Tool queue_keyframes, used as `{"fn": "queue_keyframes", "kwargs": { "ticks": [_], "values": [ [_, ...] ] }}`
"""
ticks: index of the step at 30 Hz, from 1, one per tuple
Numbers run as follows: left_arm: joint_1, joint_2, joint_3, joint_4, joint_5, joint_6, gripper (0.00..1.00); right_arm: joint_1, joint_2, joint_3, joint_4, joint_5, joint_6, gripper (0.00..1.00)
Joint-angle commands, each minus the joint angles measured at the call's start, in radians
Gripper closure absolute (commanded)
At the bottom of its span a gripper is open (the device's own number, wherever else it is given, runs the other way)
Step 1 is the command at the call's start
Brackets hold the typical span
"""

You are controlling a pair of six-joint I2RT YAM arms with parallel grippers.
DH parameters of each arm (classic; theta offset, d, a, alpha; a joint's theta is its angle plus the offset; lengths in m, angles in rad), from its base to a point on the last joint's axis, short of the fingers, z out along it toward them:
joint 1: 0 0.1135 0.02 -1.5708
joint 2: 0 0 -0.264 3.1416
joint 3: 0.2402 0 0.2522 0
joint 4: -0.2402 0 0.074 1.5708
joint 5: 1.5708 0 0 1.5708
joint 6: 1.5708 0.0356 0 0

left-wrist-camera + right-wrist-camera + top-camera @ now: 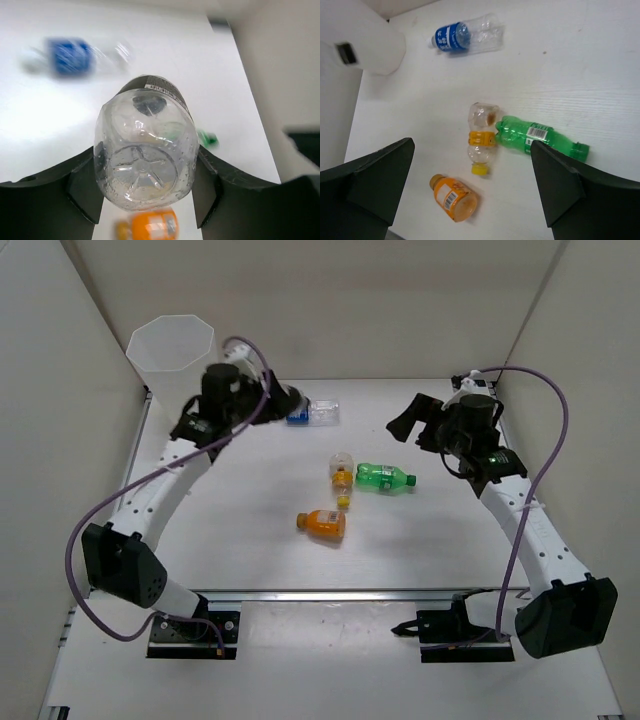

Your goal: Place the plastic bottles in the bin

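Top external view: the bin [170, 345] stands at the table's [250, 560] far left corner with no bottle showing inside. Just right of it the left jaws pinch a clear bottle [145, 160], so I judge the first drop is not yet made. Four are left lying: the blue-label bottle [312, 413] near the far edge, then the orange bottle [322, 524], yellow-cap bottle [342, 478] and green bottle [385, 477] mid-table, and the right jaws hang spread and empty.
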Motion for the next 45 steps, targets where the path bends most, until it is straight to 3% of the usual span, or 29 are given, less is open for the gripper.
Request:
{"fn": "queue_keyframes", "kwargs": {
  "ticks": [1,3,5,9,11,16,21,22,23,24,29,33,36,38,39,41,42,44,45],
  "values": [
    [0.123,0.000,0.185,-0.092,-0.208,0.057,0.94,-0.058,-0.049,-0.006,0.009,-0.008,-0.048,0.01],
    [0.149,0.050,0.274,-0.095,-0.376,0.076,0.94,-0.090,-0.052,-0.026,-0.018,0.003,-0.056,0.01],
    [0.168,0.095,0.371,-0.046,-0.606,0.074,0.89,-0.099,-0.046,-0.031,-0.039,0.018,-0.083,0.01],
    [0.191,0.231,0.518,-0.006,-0.872,0.039,0.84,-0.122,-0.017,-0.023,-0.079,0.047,-0.102,0.00],
    [0.211,0.338,0.700,-0.057,-1.033,0.057,0.86,-0.142,-0.009,-0.043,-0.087,0.044,-0.082,0.01],
    [0.294,0.566,0.870,-0.029,-1.113,0.093,0.90,-0.193,-0.021,-0.120,-0.088,0.037,-0.071,0.01],
    [0.356,0.667,1.029,-0.106,-1.029,0.035,0.64,-0.195,0.003,-0.127,-0.149,0.107,-0.100,0.01],
    [0.373,0.658,1.017,-0.107,-1.011,0.019,0.44,-0.185,0.003,-0.123,-0.160,0.118,-0.102,0.01],
    [0.373,0.635,0.987,-0.103,-0.956,-0.008,0.15,-0.187,0.011,-0.124,-0.162,0.129,-0.106,0.01],
    [0.378,0.620,0.944,-0.085,-0.901,-0.015,0.01,-0.188,0.011,-0.127,-0.172,0.133,-0.097,0.01],
    [0.328,0.500,0.864,-0.075,-0.787,0.062,0.01,-0.185,0.035,-0.126,-0.191,0.110,-0.103,0.01],
    [0.211,0.422,0.840,-0.220,-0.703,0.146,0.01,-0.132,0.083,-0.110,-0.223,0.202,0.014,0.01],
    [0.125,0.238,0.613,-0.265,-0.527,0.169,0.01,-0.041,0.095,-0.141,-0.125,0.222,0.022,0.01],
    [0.075,0.134,0.363,-0.232,-0.346,0.148,0.02,-0.015,0.118,-0.129,-0.071,0.213,-0.026,0.01],
    [0.061,0.067,0.298,-0.216,-0.308,0.113,0.01,-0.003,0.133,-0.102,-0.076,0.181,-0.069,0.01],
    [0.009,-0.004,0.078,-0.181,-0.184,0.110,0.02,0.040,0.160,-0.093,-0.007,0.048,-0.393,0.02],
    [-0.004,-0.037,0.036,-0.189,-0.179,0.079,0.01,0.083,0.161,-0.095,0.007,0.023,-0.492,0.02],
    [-0.030,-0.070,-0.110,-0.215,-0.099,0.070,0.02,0.146,0.163,-0.116,0.004,0.017,-0.846,0.01],
    [-0.039,-0.092,-0.139,-0.224,-0.078,0.054,0.01,0.155,0.172,-0.121,-0.004,-0.002,-0.902,0.01]
  ]
}}
